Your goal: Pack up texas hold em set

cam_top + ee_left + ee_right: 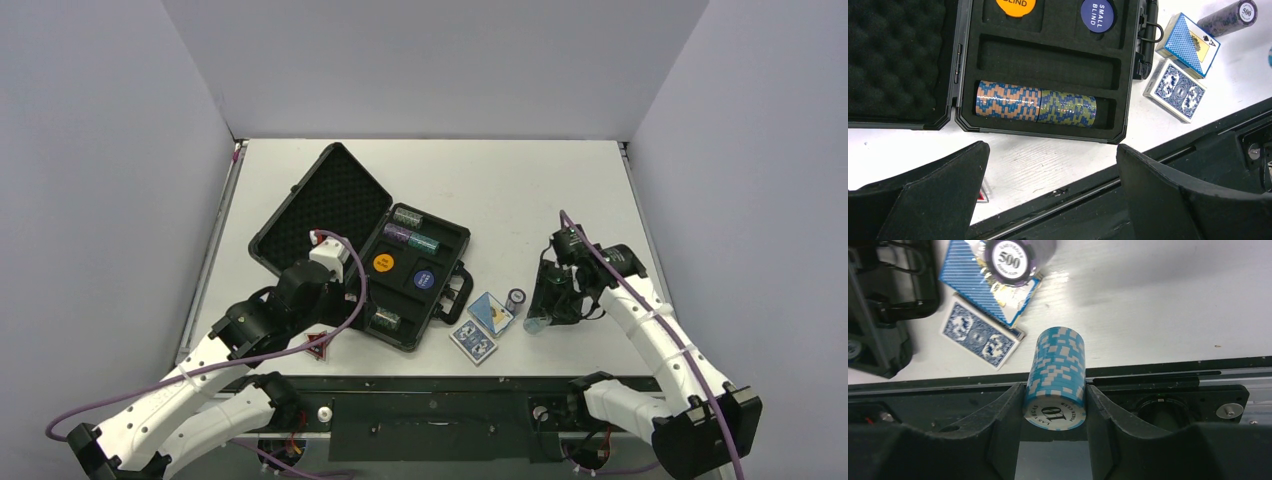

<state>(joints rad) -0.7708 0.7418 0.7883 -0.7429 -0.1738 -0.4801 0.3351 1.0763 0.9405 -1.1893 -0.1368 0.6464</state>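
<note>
The black briefcase [322,205] lies open with its foam base [1048,60] facing up. Two chip rolls [1037,104] fill the near slot, and more rolls [412,232] lie at the far end. An orange button [383,263] and a blue button [1097,14] sit in round pockets. My left gripper [1053,185] hangs open over the table just in front of the case, with nothing between its fingers. My right gripper [1055,405] is shut on a light blue chip roll [1055,372], lifted above the table's front edge. The red-black triangle [318,345] lies by the left fingers.
Two blue card decks [491,312] [473,342] and a purple chip roll [1018,257] lie on the table between the case and the right gripper. The case handle [455,295] points toward them. The black front rail [1158,180] runs under both grippers.
</note>
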